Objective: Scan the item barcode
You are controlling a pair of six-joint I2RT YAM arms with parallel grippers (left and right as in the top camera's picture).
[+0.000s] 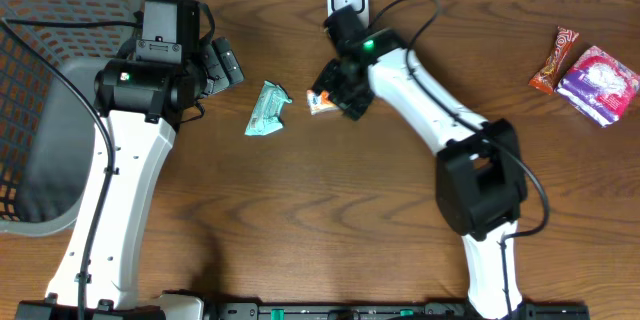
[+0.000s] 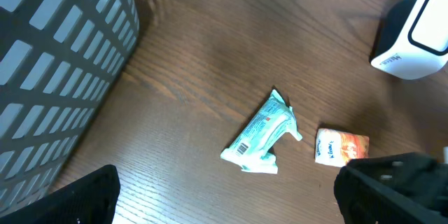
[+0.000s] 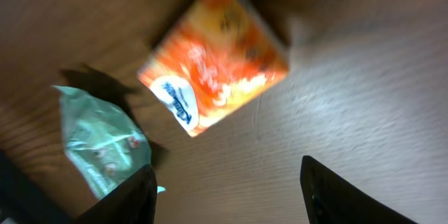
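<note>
The right gripper (image 3: 227,175) hangs by the orange box (image 3: 217,63), jaws apart; a crooked pinch could push it into the green packet (image 3: 101,143). The left gripper (image 2: 224,178) is wide apart too

The table (image 1: 300,210) is dark wood with visible grain and a soft sheen. The basket (image 1: 60,20) looks like matt grey plastic mesh, the green packet (image 1: 268,110) crinkled film, the orange box (image 3: 213,59) glossy card, the scanner (image 2: 413,38) smooth white plastic.

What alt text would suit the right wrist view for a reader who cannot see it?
An orange packet lies on the wooden table, just beyond the open right gripper, ungripped. A pale green wrapper lies at lower left.
</note>
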